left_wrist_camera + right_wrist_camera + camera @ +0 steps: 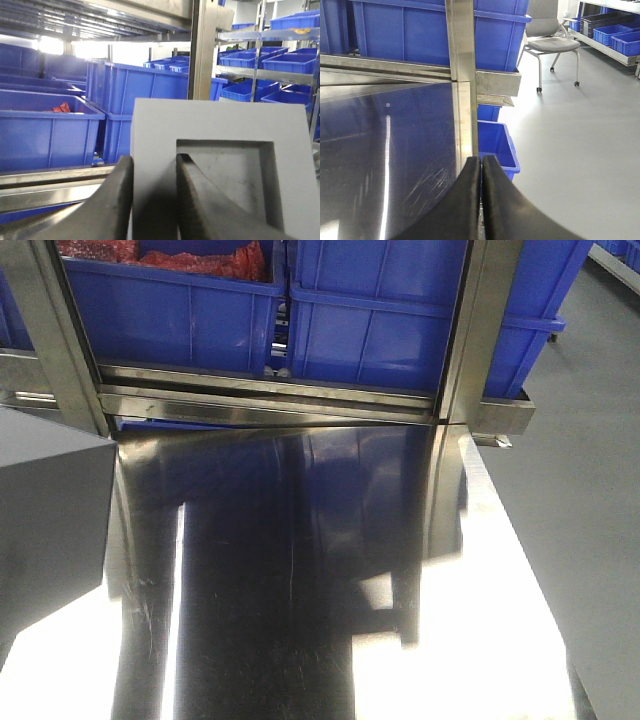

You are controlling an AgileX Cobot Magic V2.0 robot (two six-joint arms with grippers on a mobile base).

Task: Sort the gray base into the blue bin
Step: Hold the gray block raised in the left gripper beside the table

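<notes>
The left gripper is carrying the gray base, apparently lifted clear of the steel table. It is pinching just one wall of the block. One dark finger is pressing on the outer face while the other is reaching down inside the square recess, so the jaws are standing only as far apart as that wall is thick. To me the grip is making sense: the wall is offering something narrow to bite on, where the whole block looks too broad.

In the front view the block is hanging at the table's left edge, short of the shelf rail. Behind the rail sit a blue bin with red-orange contents and a neighbouring blue bin, and I cannot tell which one is meant.

The right gripper is hanging over the table's right edge, well apart from the block, its fingers pressed together on nothing.
</notes>
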